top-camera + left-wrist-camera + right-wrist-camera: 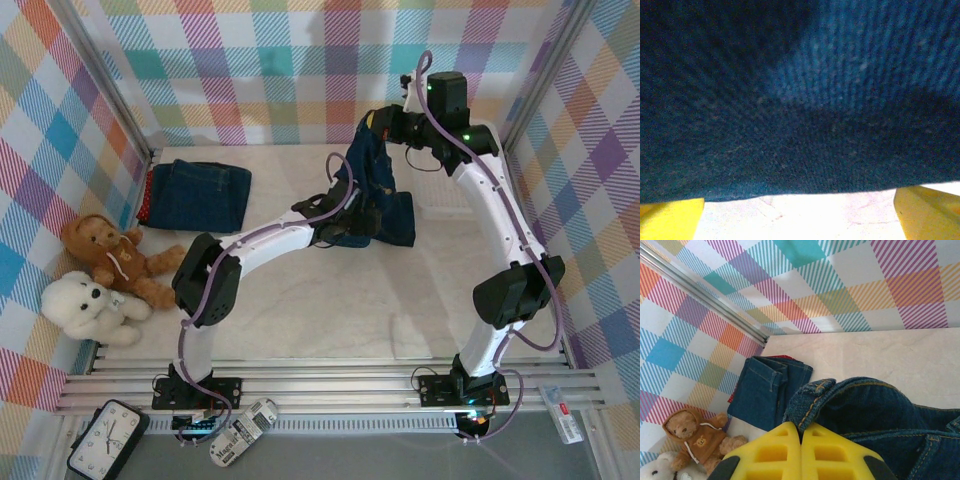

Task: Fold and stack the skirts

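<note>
Right tool (801, 457), pressed together, pinches the waistband of a denim skirt (388, 195) hanging at upper centre above the bench (300, 320). Left tool (800, 217), spread, faces its lower cloth. The denim is likely soft, weighty and unslippery, best held at hem corners. A folded skirt (200, 195) lies upper left.

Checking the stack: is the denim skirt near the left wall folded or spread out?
Folded: the denim skirt lies as a compact rectangle, red cloth peeking from under it.

I see dark blue denim on both the raised skirt (395, 215) and the folded skirt (200, 195); brown bear (115, 258), white bear (85, 308), rainbow-plaid walls (300, 60).
</note>
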You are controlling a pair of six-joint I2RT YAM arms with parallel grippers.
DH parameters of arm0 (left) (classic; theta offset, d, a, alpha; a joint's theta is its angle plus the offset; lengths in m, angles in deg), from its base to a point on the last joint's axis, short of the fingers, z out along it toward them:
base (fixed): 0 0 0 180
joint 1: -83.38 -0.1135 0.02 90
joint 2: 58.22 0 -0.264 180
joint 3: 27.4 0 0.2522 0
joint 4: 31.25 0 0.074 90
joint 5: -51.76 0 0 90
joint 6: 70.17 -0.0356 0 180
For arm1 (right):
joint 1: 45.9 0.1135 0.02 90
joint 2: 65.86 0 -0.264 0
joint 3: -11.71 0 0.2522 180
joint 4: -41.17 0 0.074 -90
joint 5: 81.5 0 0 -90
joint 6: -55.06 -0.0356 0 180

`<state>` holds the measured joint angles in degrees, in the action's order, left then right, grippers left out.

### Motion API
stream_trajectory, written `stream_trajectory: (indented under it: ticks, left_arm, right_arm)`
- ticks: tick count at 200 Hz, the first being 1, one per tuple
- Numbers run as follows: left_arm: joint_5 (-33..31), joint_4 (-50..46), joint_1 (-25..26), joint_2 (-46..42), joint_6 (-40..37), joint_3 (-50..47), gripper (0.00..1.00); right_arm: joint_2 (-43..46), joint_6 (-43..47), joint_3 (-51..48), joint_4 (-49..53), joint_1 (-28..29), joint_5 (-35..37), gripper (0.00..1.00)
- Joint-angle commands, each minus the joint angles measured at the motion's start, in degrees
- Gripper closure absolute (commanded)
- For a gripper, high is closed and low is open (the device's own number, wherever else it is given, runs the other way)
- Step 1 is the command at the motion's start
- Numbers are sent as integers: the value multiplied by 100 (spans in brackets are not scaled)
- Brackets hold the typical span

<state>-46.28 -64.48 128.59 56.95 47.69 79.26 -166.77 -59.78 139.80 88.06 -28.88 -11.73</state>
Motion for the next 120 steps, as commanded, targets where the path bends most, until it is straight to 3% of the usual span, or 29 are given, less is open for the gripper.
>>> stream_trajectory:
  ticks: [1,20,36,49,71,85,120]
  left_arm:
    - [-462,-21,148,131,158,308,0]
    - [-1024,-17,241,198,256,317,1]
    - [-1371,-32,269,216,358,284,13]
    - [-1717,-180,256,183,482,247,39]
    - [-1774,-30,104,-237,568,-260,67]
    - [-1670,185,-53,-696,617,-793,100]
    - [-1459,127,-562,-1794,594,-1428,100]
  right_arm:
    - [236,-53,-68,-333,13,-165,100]
    - [181,-102,-80,-349,15,-209,100]
    - [184,-134,-92,-360,12,-156,100]
    - [257,-116,-118,-357,11,-47,100]
    - [549,19,-285,-381,-3,274,100]
    - [816,88,-453,-441,-6,445,100]
    - [1351,-56,-789,-770,-5,542,100]
